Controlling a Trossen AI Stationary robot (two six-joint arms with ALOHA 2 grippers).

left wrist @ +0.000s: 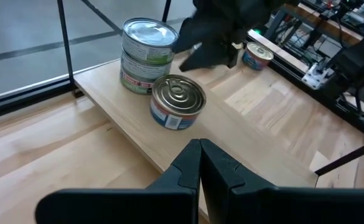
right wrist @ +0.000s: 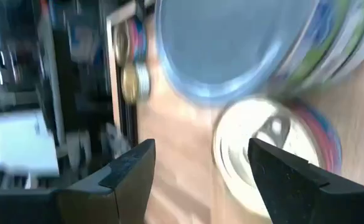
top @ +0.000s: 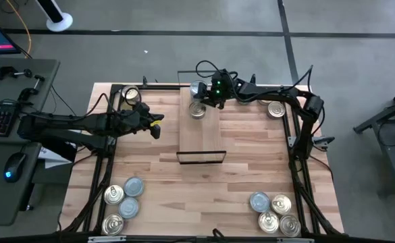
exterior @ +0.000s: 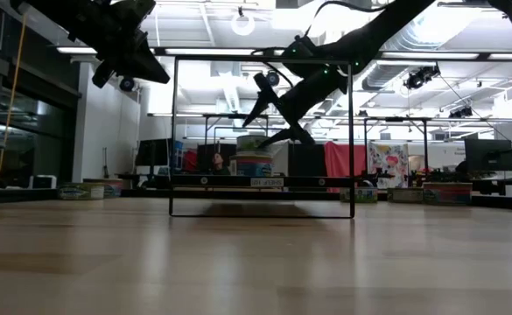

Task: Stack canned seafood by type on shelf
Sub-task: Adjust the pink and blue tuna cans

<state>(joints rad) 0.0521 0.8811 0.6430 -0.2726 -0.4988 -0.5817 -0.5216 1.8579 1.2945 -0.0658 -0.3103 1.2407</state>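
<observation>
High view showed us the butcher-block table [top: 204,182] with the shelf [top: 201,131] lying down its middle, a pale plank with black wire frames at both short ends. At the plank's far end stood a two-high stack of silver-blue-topped tins [left wrist: 147,55], and just beside it, nearer us in the left wrist view, one gold-topped tin [left wrist: 178,101]; whether they touched we could not tell. Loose tins waited in four places: a cluster at the near left corner [top: 121,202], a cluster at the near right corner [top: 273,212], a few tins at the far right [top: 275,109] and one at the far left [top: 130,94].

We judged these tins stiff, fairly heavy for their size, and slick on their metal sides. They were best taken across the side wall, jaws low, not by the pull-tab lid.

Our right gripper [right wrist: 200,180] hung over the far end of the shelf, directly above the stack and the gold tin, its fingers spread wide and holding nothing. Our left gripper [left wrist: 200,165] waited above the table left of the shelf, fingers closed together and empty.

What stood in our way, we thought, was the far wire frame [top: 202,71] close behind the stack, and the stack itself, easily knocked by an open finger.
</observation>
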